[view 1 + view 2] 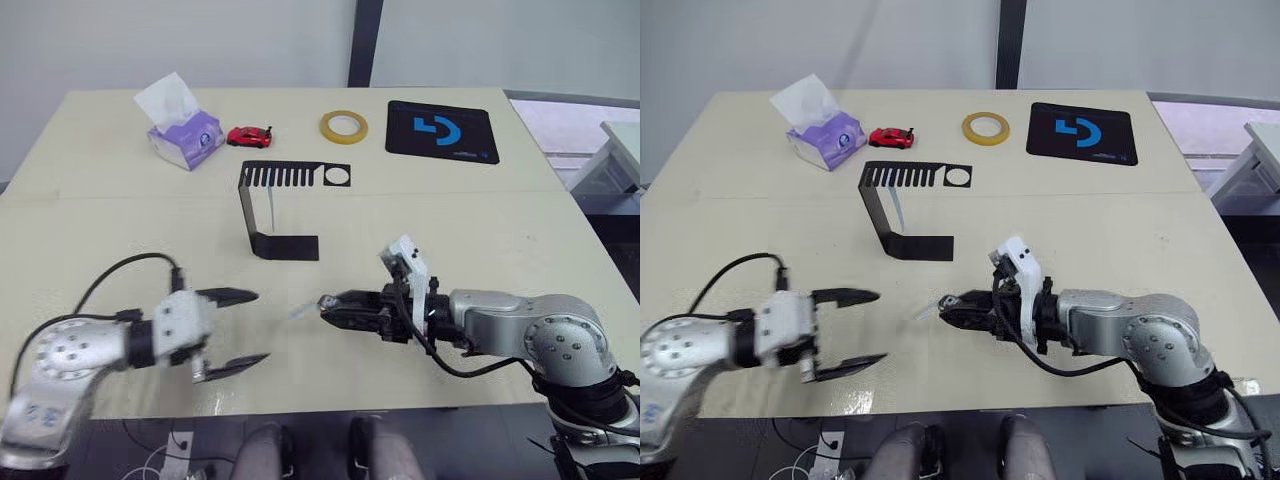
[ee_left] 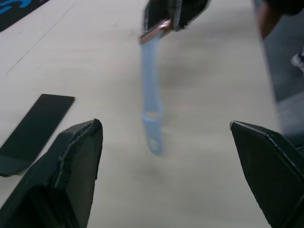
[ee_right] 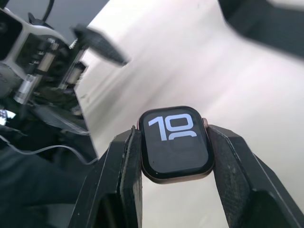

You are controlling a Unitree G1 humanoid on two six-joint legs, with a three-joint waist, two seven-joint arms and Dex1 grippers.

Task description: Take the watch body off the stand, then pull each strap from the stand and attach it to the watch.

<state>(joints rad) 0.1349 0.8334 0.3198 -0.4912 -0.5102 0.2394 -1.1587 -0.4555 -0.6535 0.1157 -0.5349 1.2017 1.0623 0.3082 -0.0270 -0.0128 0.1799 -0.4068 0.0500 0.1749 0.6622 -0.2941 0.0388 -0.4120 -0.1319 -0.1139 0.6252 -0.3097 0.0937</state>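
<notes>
Head views, grippers: 2. The left gripper has its fingers spread wide and holds nothing. The right gripper is clamped on the watch body, tips pointing toward the left gripper.
Head views, straps: 2. 1 attached strap projects from the watch toward the left gripper. 1 strap on the stand hangs under the top plate.
Head views, stand: 1 stand, beyond both grippers, well apart from them.
Head views, other items: 1 tissue box, 1 red toy car, 1 tape roll, 1 black mat, all beyond the stand on the table.
Left wrist view: 2 fingers set wide apart; the strap lies between and ahead of them, untouched.
Right wrist view: 2 fingers grip the watch by its 2 side edges, screen facing the camera.
</notes>
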